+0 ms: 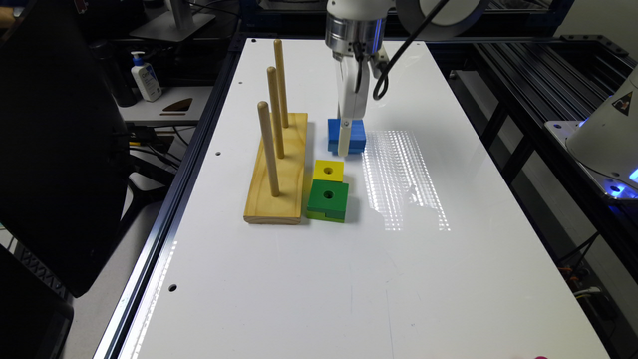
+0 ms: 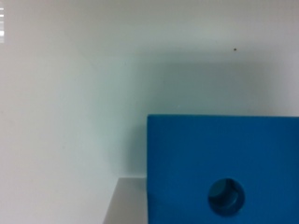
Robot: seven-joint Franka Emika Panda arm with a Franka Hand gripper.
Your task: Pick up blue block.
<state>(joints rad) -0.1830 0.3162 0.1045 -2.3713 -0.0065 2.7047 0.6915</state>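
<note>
The blue block [image 1: 357, 135] lies flat on the white table [image 1: 309, 279], just beyond the yellow block in the exterior view. My gripper [image 1: 347, 133] reaches straight down onto it, with one finger [image 1: 344, 142] across the block's near face. In the wrist view the blue block [image 2: 224, 158] looms large, its round centre hole plain to see. A grey finger [image 2: 126, 203] sits flush against the block's edge with no gap, so the gripper looks shut on it. The other finger is out of the picture. The block appears to rest on the table.
A small yellow block [image 1: 328, 171] and a green block [image 1: 327, 200] lie in a row nearer than the blue one. At their exterior-view left stands a wooden base [image 1: 276, 172] with three upright pegs. A dark rail [image 1: 199, 149] edges the table's left side.
</note>
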